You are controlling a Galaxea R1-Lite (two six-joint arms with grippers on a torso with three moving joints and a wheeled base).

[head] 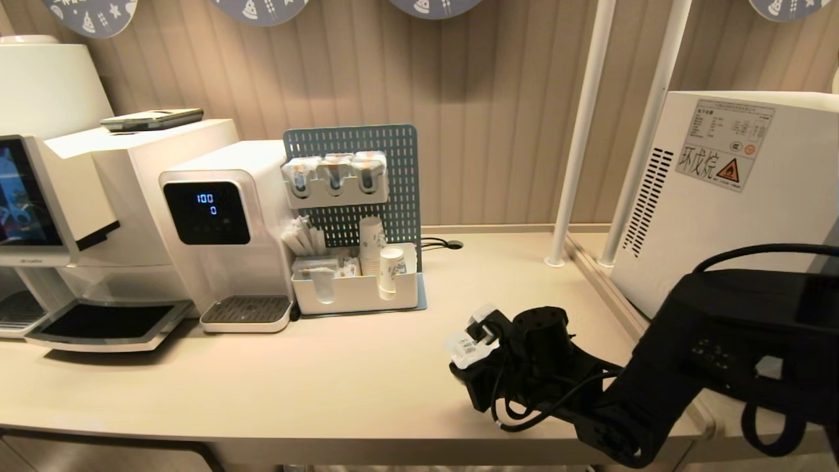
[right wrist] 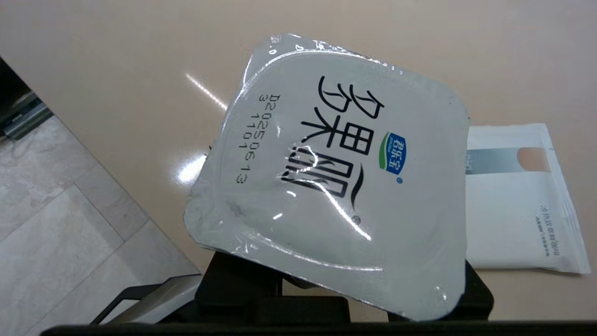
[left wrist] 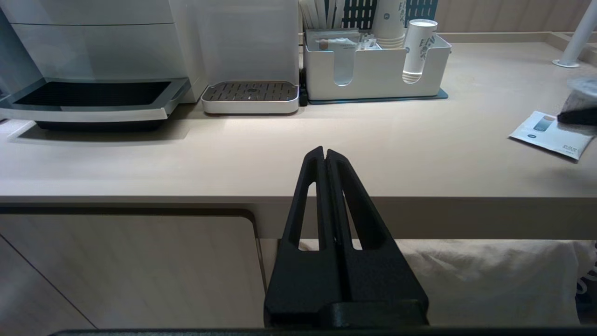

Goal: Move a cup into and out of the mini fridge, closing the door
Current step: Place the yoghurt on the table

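A pale beige counter [head: 275, 393] fills the head view, seen from above and in front. The right gripper [head: 473, 357] reaches in from the lower right, over the counter near its front edge, its jaws clamped on the cup [right wrist: 336, 182]. In the right wrist view the cup's squarish foil lid, printed with dark characters and a small blue logo, fills most of the frame and sits tilted, hiding the fingers beneath it. A flat white packet [right wrist: 517, 200] lies on the counter just beyond the cup; in the head view the same packet [head: 467, 346] peeks out beside the gripper. Past the counter's front edge, grey floor tiles [right wrist: 60, 224] show below.

The white box of the mini fridge [head: 714, 196] stands at the right on a lower ledge, only its side with vent slots and a warning label showing; its door cannot be seen. Two white poles [head: 580, 137] rise just left of it.

Along the back wall at the left stand a coffee machine [head: 72, 196], a water dispenser [head: 223, 229] and a white organiser tray [head: 357, 292] holding paper cups [head: 391, 265]. The counter between that tray and the right gripper lies bare and wide.

The left gripper [left wrist: 325, 154] points level at the counter from in front of its front edge, its two fingers pressed together, holding nothing.
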